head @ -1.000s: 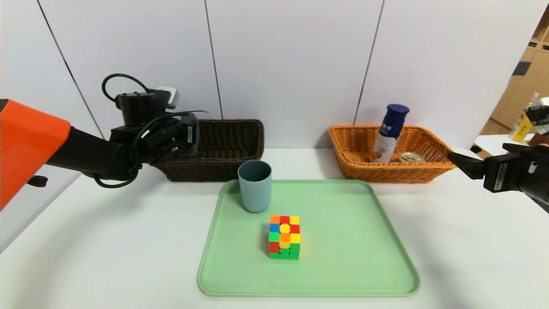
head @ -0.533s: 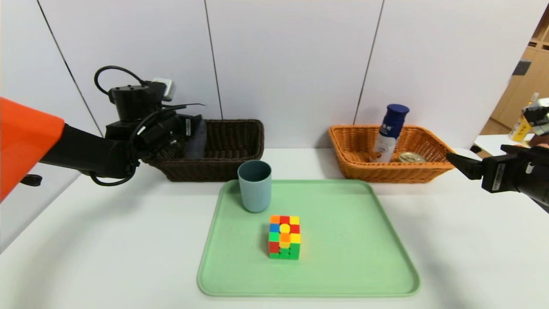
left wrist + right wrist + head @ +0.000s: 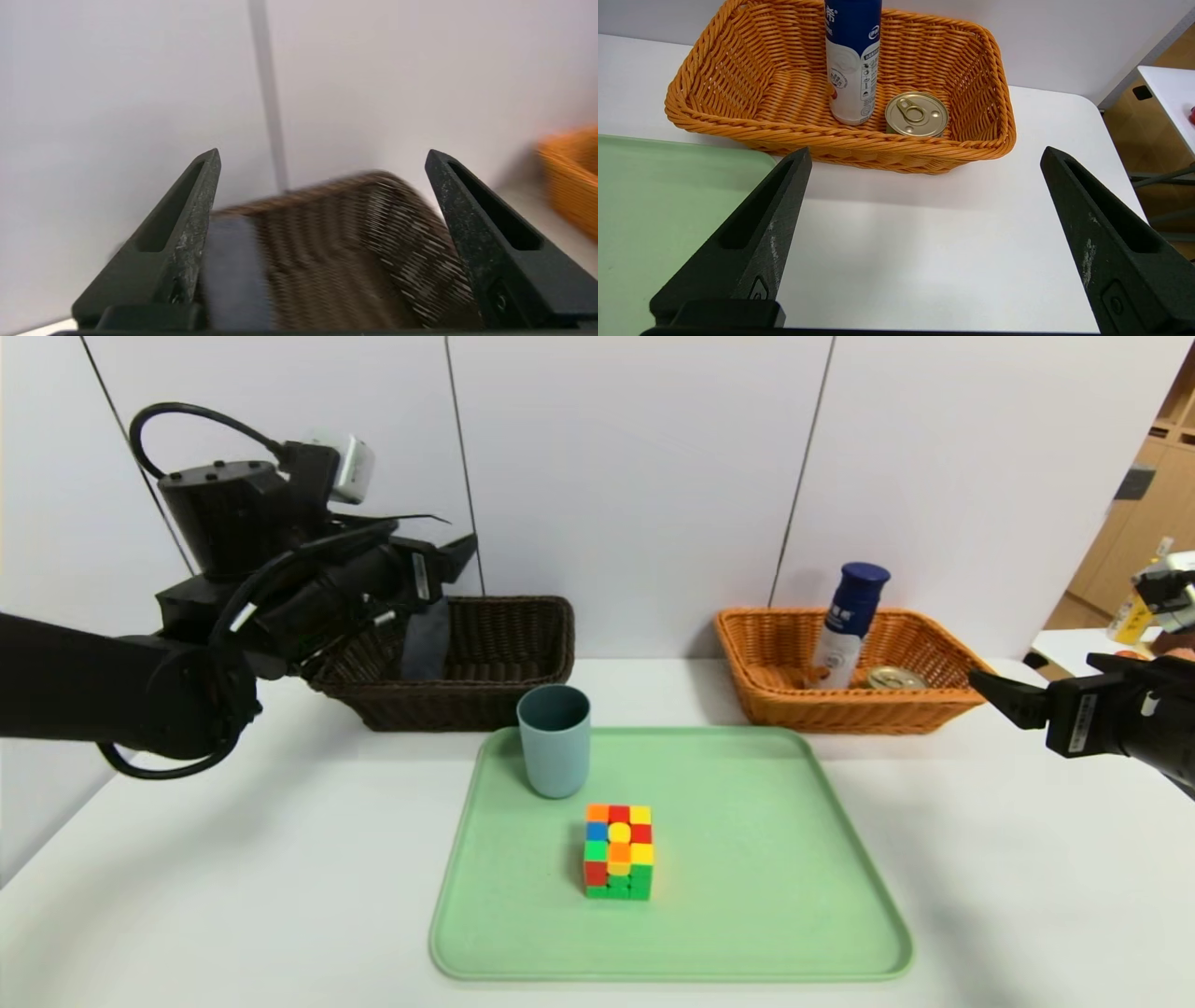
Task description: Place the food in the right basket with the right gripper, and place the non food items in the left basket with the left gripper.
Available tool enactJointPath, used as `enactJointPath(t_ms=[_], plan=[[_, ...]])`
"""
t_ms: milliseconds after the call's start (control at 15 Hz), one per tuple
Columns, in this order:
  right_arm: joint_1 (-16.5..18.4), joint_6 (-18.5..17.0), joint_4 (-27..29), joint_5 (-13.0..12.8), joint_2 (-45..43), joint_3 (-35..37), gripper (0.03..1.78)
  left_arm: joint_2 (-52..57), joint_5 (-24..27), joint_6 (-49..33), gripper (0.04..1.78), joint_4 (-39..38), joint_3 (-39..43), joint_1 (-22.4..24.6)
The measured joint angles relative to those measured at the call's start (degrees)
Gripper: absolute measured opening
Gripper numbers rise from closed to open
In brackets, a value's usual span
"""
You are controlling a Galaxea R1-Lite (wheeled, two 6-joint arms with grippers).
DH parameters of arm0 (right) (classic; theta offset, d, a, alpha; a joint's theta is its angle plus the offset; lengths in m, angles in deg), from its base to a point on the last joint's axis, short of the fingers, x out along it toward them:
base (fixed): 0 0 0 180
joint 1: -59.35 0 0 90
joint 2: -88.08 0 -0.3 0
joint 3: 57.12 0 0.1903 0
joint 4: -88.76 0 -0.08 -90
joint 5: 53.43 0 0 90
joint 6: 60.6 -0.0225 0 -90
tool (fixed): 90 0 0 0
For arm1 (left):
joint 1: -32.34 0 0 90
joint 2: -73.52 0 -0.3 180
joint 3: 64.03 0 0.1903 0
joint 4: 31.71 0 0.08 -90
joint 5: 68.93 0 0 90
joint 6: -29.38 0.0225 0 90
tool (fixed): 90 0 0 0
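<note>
Both arms are matte black. The left gripper [image 3: 448, 555] has pointed, hollow-slotted jaws with scuffed grey inner faces, a looping black cable and a small white-grey box on its wrist. The right gripper [image 3: 1004, 695] carries a white label.

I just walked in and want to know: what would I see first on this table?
The multicoloured puzzle cube stands out most, near the middle of the pale green tray, with a blue-grey cup standing at the tray's far left corner. Behind sit two wicker baskets: the dark brown one, with the open left gripper above it, and the orange-tan one holding a white bottle with a dark blue cap.
</note>
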Motion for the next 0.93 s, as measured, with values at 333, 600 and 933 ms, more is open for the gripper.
enactJointPath(t_ms=[333, 600, 933], plan=[[0.05, -0.02, -0.61, 0.04, -0.2, 1.29, 1.69, 5.16, 4.25, -0.28, 1.62, -16.84, 20.53, -7.66], [0.05, 0.11, -0.71, 0.67, -0.16, 2.17, 1.69, 4.94, 4.68, -2.04, 1.66, -30.34, 33.01, -9.68], [0.11, 0.39, -0.68, 0.78, 0.04, 2.28, 1.69, -0.2, 4.66, -2.45, 1.67, -37.24, 37.84, -10.12]])
